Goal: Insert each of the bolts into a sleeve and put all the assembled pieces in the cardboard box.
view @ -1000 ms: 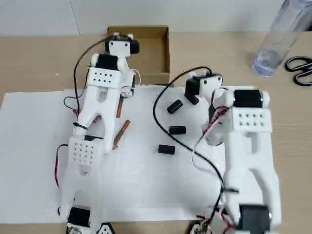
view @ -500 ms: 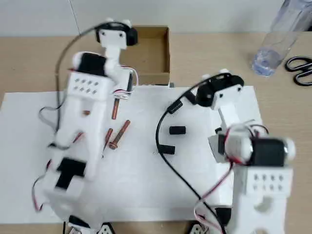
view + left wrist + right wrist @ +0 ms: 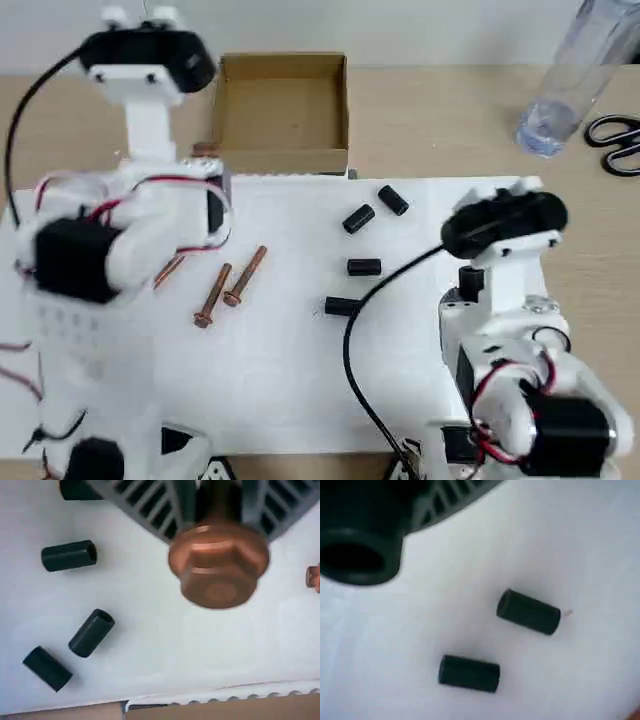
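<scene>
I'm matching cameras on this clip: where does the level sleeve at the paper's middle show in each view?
High view: level sleeve, centre of the paper.
Left wrist view: level sleeve, beyond the held bolt.
Right wrist view: level sleeve, beyond the held sleeve.
Shared landmark: the neighbour sleeve lying beside it.

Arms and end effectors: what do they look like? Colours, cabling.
Left arm and right arm: white plastic shells, black servo blocks, loose red, white and black wiring; a long black cable loops from the right one. End effector fingers are dark grey, ribbed.
</scene>
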`<state>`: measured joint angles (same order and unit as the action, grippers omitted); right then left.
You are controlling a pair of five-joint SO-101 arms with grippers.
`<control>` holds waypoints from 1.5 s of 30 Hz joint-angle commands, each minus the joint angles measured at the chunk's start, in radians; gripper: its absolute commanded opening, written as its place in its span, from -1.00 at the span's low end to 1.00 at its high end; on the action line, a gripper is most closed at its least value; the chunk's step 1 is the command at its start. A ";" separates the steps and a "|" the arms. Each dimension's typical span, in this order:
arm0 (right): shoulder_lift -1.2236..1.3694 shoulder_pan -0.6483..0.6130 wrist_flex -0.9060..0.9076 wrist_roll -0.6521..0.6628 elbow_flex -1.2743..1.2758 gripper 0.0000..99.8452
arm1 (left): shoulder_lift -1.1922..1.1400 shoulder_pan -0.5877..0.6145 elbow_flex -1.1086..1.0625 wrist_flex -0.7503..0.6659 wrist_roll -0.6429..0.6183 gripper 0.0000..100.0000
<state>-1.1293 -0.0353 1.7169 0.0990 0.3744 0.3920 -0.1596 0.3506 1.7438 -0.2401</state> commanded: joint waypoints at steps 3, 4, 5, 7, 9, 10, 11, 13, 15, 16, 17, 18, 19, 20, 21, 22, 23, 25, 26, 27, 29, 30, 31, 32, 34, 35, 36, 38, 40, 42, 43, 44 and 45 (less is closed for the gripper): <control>-0.050 -0.010 -0.016 -0.060 0.034 -0.99 | 0.158 -0.005 -0.068 -0.002 -0.031 -0.99; -0.065 -0.010 -0.016 -0.064 0.051 -0.99 | 0.186 -0.003 -0.085 -0.015 -0.055 -0.99; -0.088 -0.012 -0.016 -0.061 0.068 -0.99 | 0.213 0.000 -0.102 -0.032 -0.084 -0.99; -0.145 -0.012 -0.018 -0.058 0.101 -0.99 | 0.273 0.000 -0.136 -0.074 -0.137 -0.99; -0.214 -0.012 -0.044 -0.058 0.144 -0.99 | 0.333 -0.005 -0.183 -0.123 -0.190 -0.99; -0.251 -0.012 -0.062 -0.057 0.170 -0.99 | 0.365 -0.005 -0.213 -0.146 -0.221 -0.99; -0.286 -0.012 -0.084 -0.057 0.196 -0.99 | 0.399 -0.005 -0.249 -0.170 -0.247 -0.99; -0.355 -0.012 -0.131 -0.057 0.264 -0.99 | 0.462 -0.005 -0.335 -0.229 -0.292 -0.99; -0.414 -0.012 -0.173 -0.057 0.331 -0.99 | 0.535 -0.005 -0.430 -0.287 -0.318 -0.99; -0.437 -0.012 -0.189 -0.057 0.362 -0.99 | 0.575 -0.006 -0.481 -0.321 -0.322 -0.99; -0.458 -0.012 -0.206 -0.057 0.393 -0.99 | 0.615 -0.006 -0.536 -0.358 -0.321 -0.99; -0.479 -0.012 -0.225 -0.057 0.420 -0.99 | 0.657 -0.006 -0.591 -0.397 -0.321 -0.99; -0.498 -0.012 -0.242 -0.057 0.446 -0.99 | 0.700 -0.006 -0.653 -0.439 -0.319 -0.99; -0.512 -0.012 -0.257 -0.057 0.468 -0.99 | 0.743 -0.006 -0.713 -0.479 -0.319 -0.99; -0.524 -0.012 -0.271 -0.057 0.489 -0.99 | 0.789 -0.006 -0.771 -0.517 -0.319 -0.99; -0.535 -0.013 -0.286 -0.058 0.509 -0.99 | 0.833 -0.006 -0.826 -0.552 -0.319 -0.99; -0.549 -0.016 -0.303 -0.058 0.532 -0.99 | 0.876 -0.006 -0.881 -0.586 -0.319 -0.99; -0.565 -0.058 -0.334 -0.061 0.575 -0.99 | 0.954 -0.006 -0.986 -0.651 -0.319 -0.99; -0.575 -0.090 -0.351 -0.064 0.597 -0.99 | 0.993 -0.006 -1.033 -0.678 -0.319 -0.99; -0.584 -0.125 -0.367 -0.064 0.618 -0.99 | 1.028 -0.006 -1.078 -0.704 -0.321 -0.99; -0.605 -0.219 -0.412 -0.092 0.660 -0.99 | 1.094 -0.006 -1.161 -0.749 -0.322 -0.99; -0.618 -0.262 -0.440 -0.123 0.681 -0.99 | 1.126 -0.006 -1.201 -0.767 -0.321 -0.99; -0.628 -0.302 -0.464 -0.153 0.703 -0.99 | 1.158 -0.006 -1.236 -0.787 -0.321 -0.99; -0.638 -0.341 -0.489 -0.173 0.723 -0.99 | 1.188 -0.006 -1.268 -0.802 -0.321 -0.99; -0.653 -0.421 -0.530 -0.181 0.756 -0.99 | 1.244 -0.006 -1.326 -0.829 -0.321 -0.99; -0.657 -0.453 -0.550 -0.181 0.770 -0.99 | 1.270 -0.006 -1.353 -0.835 -0.321 -0.99; -0.662 -0.481 -0.570 -0.181 0.783 -0.99 | 1.293 -0.006 -1.380 -0.836 -0.321 -0.99; -0.664 -0.524 -0.598 -0.178 0.802 -0.99 | 1.336 -0.008 -1.438 -0.836 -0.321 -0.99; -0.664 -0.564 -0.613 -0.178 0.829 -0.99 | 1.378 -0.015 -1.484 -0.839 -0.324 -0.99; -0.664 -0.604 -0.622 -0.178 0.868 -0.99 | 1.416 -0.058 -1.521 -0.841 -0.325 -0.99; -0.664 -0.633 -0.622 -0.176 0.888 -0.99 | 1.427 -0.091 -1.534 -0.841 -0.327 -0.99; -0.665 -0.667 -0.622 -0.169 0.907 -0.99 | 1.428 -0.121 -1.541 -0.841 -0.338 -0.99; -0.665 -0.704 -0.624 -0.147 0.919 -0.99 | 1.427 -0.149 -1.541 -0.841 -0.358 -0.99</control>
<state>-1.7860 -0.6628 1.1216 -0.0683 1.2766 1.8006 -0.2440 -1.1914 0.9367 -0.5669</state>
